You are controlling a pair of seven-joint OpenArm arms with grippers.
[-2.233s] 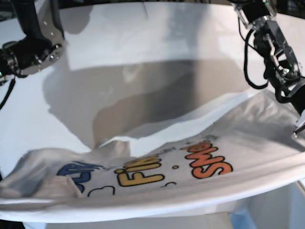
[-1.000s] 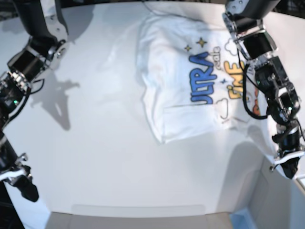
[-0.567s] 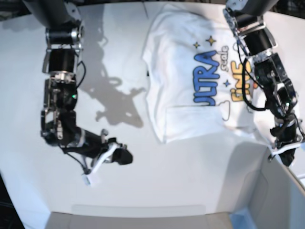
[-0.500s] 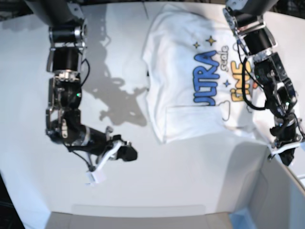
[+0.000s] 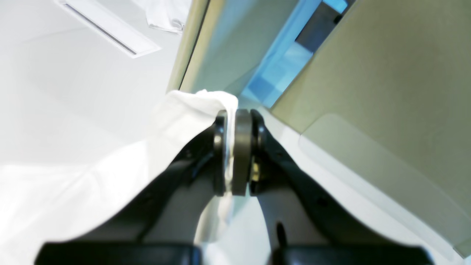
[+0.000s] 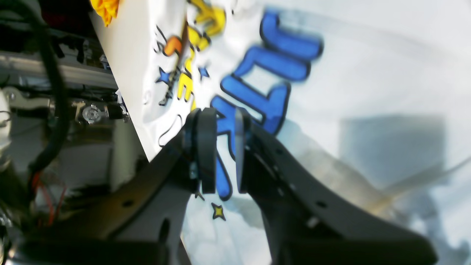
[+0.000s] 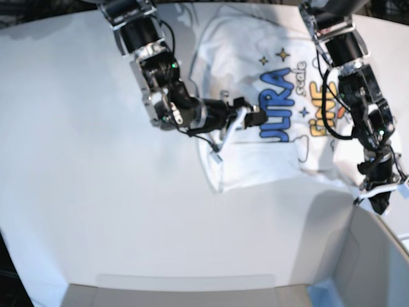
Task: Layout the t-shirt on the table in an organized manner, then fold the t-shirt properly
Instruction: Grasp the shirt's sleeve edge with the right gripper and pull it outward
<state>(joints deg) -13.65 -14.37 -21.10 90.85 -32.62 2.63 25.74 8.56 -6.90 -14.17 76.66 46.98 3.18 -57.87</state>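
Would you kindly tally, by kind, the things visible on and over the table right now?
T-shirt: 1
Table: 1
Robot claws, left claw and right claw: 2
Total: 4

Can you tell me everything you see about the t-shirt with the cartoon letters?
The white cotton t-shirt lies print-up on the big white table, rumpled, not yet folded. It shows blue, yellow and orange lettering with little stars. The left gripper is shut on one edge near the table's rim. The right gripper hovers over the blue letters, slightly open.
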